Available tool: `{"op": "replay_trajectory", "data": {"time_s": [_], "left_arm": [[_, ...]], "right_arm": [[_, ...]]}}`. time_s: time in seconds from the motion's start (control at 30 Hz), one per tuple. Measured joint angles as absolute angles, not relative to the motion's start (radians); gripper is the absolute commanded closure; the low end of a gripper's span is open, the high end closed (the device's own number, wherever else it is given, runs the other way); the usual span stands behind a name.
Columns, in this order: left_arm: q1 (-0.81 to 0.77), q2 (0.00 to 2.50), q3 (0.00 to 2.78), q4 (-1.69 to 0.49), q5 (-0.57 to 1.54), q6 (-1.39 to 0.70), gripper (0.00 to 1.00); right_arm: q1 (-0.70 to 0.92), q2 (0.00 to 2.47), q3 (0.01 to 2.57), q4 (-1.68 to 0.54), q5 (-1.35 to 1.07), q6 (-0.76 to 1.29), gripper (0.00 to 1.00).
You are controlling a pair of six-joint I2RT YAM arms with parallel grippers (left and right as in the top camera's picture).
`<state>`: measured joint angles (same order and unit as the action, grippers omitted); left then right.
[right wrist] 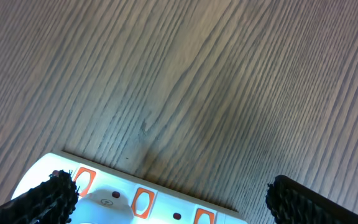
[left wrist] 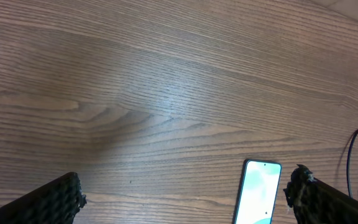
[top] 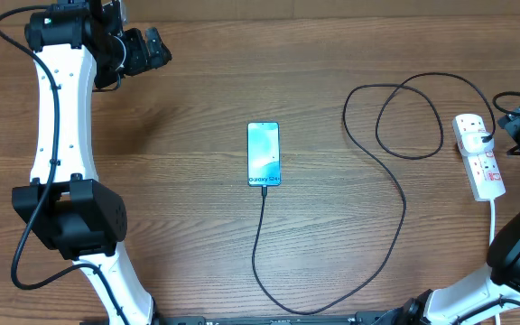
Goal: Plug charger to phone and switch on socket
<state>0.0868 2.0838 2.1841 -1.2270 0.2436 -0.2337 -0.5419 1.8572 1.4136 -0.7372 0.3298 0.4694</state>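
Observation:
The phone (top: 264,154) lies flat mid-table, screen up, its white "Galaxy S24" band nearest me. The black charger cable (top: 395,194) runs from the phone's bottom edge, loops round the front and coils up to the white socket strip (top: 479,155) at the right, where its white plug sits. My left gripper (top: 156,50) is open at the far left, away from the phone; the phone's top (left wrist: 258,193) shows between its fingers (left wrist: 185,199). My right gripper (top: 513,122) is open right beside the strip; red switch marks (right wrist: 143,202) show between its fingers (right wrist: 169,199).
A white cord (top: 493,221) leaves the strip's near end toward the right arm's base. Bare wooden table (top: 179,208) surrounds the phone. The left arm's base stands at the front left.

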Motion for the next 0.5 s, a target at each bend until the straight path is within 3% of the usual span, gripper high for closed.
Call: {"op": "replay_trajectory", "data": {"time_s": [0.5], "left_arm": [[0.087,2.084,2.184,-1.227,0.243,-0.234,0.00]], "right_arm": [[-0.547,1.857,1.414,-0.784,0.341,0.463,0.00]]}}
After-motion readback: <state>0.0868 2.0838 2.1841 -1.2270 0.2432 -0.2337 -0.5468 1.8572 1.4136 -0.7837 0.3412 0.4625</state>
